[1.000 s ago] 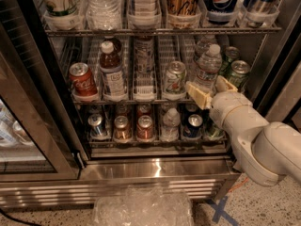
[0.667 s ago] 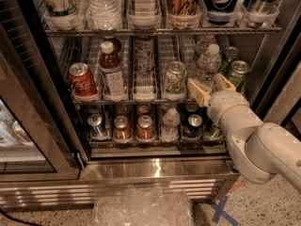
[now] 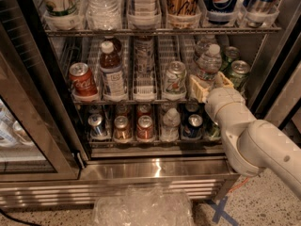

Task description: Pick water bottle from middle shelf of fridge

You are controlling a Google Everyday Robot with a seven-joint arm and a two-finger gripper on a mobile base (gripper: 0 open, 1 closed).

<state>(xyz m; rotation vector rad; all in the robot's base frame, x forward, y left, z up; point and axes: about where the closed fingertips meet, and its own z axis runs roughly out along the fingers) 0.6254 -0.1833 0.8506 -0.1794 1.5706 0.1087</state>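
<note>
The water bottle [image 3: 208,63], clear with a white cap, stands at the right of the middle shelf [image 3: 123,100] in the fridge [image 3: 155,169]. My gripper [image 3: 211,85] is inside the fridge at that bottle's lower part. It is open, with one pale yellow finger [image 3: 197,87] left of the bottle and the other to its right. The white arm comes in from the lower right and hides the bottle's base.
On the middle shelf are a white-capped brown drink bottle [image 3: 112,72], a red cola can [image 3: 83,82], a pale can [image 3: 175,78] and green cans [image 3: 239,73]. Short cans and a small clear bottle [image 3: 170,124] fill the rack below. The glass door [image 3: 28,126] stands closed at left. Crumpled plastic [image 3: 143,208] lies on the floor.
The arm has edged slightly up and further into the fridge, so the fingers sit closer around the water bottle. Nothing on the shelves has moved.
</note>
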